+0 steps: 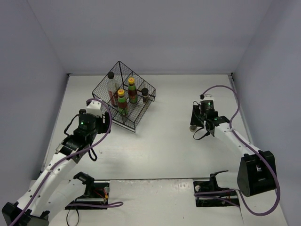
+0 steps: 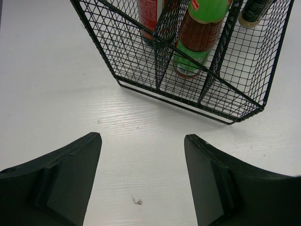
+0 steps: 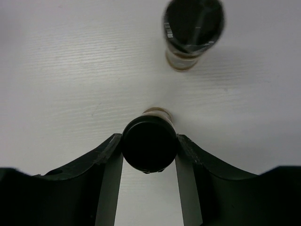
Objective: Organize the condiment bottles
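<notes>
A black wire basket point(image 1: 136, 123) holds the tall clear bottle with the red label point(image 1: 112, 87), two yellow-capped bottles point(image 1: 122, 101) point(image 1: 132, 89) and one short dark jar point(image 1: 145, 95). In the left wrist view the basket point(image 2: 141, 89) shows the red-labelled bottle point(image 2: 151, 14), a green and red bottle point(image 2: 197, 33) and the dark jar point(image 2: 254, 12). My left gripper point(image 2: 142, 155) is open and empty, just short of the basket's near corner. My right gripper point(image 3: 149, 155) is shut on a black-capped jar point(image 3: 149, 143). Another dark jar point(image 3: 193, 30) stands just beyond it.
The basket has wire dividers between its compartments. The right arm's purple cable point(image 1: 221, 89) loops above the right gripper point(image 1: 200, 121). Two black stands point(image 1: 89, 186) point(image 1: 214, 186) sit at the near table edge. Grey walls close in the table on three sides.
</notes>
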Controlling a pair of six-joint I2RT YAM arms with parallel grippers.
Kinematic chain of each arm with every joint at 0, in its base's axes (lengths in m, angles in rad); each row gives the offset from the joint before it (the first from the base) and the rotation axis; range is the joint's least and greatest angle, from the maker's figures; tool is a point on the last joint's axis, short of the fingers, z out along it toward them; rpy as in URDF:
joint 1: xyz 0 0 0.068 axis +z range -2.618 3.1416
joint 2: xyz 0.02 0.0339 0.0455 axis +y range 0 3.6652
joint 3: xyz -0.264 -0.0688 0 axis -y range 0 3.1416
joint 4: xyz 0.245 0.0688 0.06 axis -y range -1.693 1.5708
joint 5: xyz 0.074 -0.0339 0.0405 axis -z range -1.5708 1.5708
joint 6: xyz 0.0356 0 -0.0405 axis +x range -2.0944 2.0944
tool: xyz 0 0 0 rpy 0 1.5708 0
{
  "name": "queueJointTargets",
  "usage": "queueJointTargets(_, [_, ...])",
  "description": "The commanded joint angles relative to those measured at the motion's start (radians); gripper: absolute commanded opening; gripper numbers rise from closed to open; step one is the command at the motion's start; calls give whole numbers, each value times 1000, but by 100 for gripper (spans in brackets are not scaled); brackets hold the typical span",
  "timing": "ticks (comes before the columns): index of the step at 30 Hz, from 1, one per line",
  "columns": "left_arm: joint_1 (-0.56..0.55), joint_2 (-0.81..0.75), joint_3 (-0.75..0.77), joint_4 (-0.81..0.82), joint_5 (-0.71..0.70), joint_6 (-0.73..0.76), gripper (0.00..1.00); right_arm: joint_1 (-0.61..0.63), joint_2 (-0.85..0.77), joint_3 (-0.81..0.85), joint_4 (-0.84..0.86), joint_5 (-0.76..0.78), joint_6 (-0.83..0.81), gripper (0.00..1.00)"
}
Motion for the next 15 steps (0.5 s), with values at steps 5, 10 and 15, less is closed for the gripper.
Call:
queueJointTargets(5, [7, 11, 22, 51, -1, 9, 71, 208, -24, 199, 58, -37, -136, 0])
queueJointTargets(10, [7, 8, 22, 49, -7, 12, 71, 262, 74, 439, 49, -188, -205, 0])
queueJointTargets(15, [11, 5, 22, 49, -13, 13, 71, 331, 235, 622, 55, -262, -238, 0])
